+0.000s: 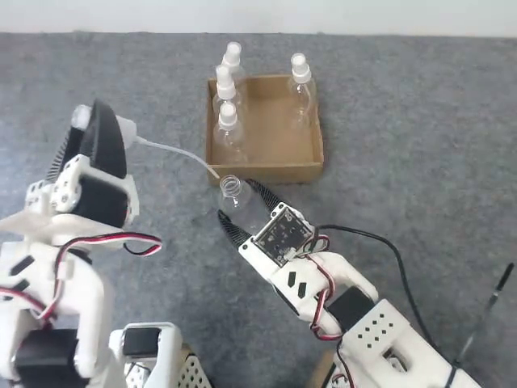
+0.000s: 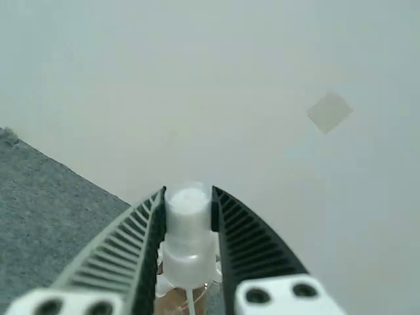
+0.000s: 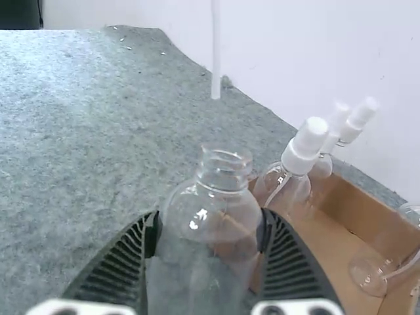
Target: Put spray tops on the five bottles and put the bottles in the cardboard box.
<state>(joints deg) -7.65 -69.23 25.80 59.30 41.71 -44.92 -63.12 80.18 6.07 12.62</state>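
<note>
The cardboard box (image 1: 266, 171) holds four capped bottles (image 1: 229, 133), apparently upright. The right gripper (image 3: 210, 223) clasps an uncapped bottle (image 3: 209, 197) beside it between its fingers (image 3: 118, 269). The left gripper (image 2: 189, 193) pinches a spray top (image 2: 189, 230).

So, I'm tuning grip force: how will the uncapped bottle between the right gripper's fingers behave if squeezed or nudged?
The bottle looks clear and empty, so probably light and easily dented. Tall and narrow, it may tip if nudged. Its smooth round wall could slip.

Brown cardboard box (image 1: 266, 171) on speckled grey carpet (image 1: 420, 121).
</note>
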